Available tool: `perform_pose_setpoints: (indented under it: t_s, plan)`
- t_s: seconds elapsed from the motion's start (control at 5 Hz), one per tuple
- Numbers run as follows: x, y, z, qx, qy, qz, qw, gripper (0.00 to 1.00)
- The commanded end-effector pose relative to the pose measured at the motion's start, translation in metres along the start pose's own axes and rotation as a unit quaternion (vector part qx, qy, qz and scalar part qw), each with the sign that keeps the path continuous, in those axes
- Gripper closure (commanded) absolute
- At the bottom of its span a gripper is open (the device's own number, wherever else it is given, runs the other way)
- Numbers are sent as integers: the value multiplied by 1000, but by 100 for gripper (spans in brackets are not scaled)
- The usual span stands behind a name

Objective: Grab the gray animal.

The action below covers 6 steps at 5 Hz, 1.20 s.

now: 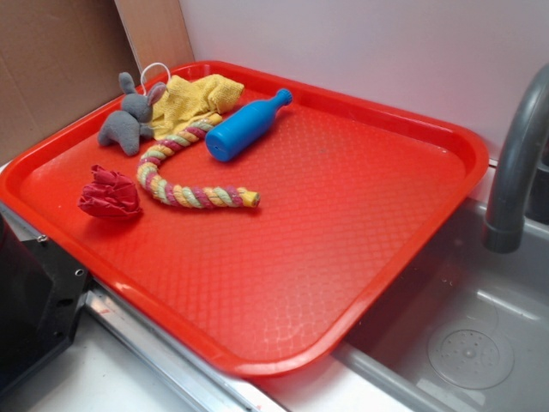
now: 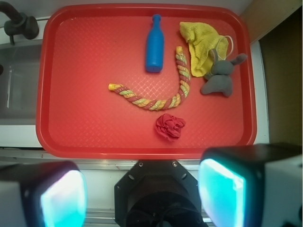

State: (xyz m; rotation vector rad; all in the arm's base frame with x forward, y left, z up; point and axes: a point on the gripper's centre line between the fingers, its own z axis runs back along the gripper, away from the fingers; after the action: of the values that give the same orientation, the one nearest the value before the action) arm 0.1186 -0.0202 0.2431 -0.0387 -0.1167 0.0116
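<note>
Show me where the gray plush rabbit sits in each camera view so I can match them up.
Exterior: the gray rabbit lies in the red tray's far-left corner, upper left of the picture.
Wrist: the rabbit is at upper right, near the tray's right rim.
Shared landmark: the yellow rag touching the rabbit's ears.

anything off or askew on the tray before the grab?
One thing: the red tray sits askew, its corner overhanging the sink. The gray animal lies with its ears on the yellow rag. The blue bottle lies on its side. Nothing spilled or damaged.
</note>
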Motion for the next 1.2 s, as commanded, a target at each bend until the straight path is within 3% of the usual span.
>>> perform_pose_setpoints:
  t_s: [0.0, 0.2, 0.4, 0.6, 1.0]
  plan:
    - [0, 0, 0, 0, 0, 0, 1000, 0]
    - [6, 21, -9, -11, -15, 5, 1000, 0]
    - [11, 48, -19, 3, -15, 11, 1000, 0]
    - [18, 75, -42, 9, -48, 56, 997, 0]
    - [45, 119, -93, 1, -60, 113, 992, 0]
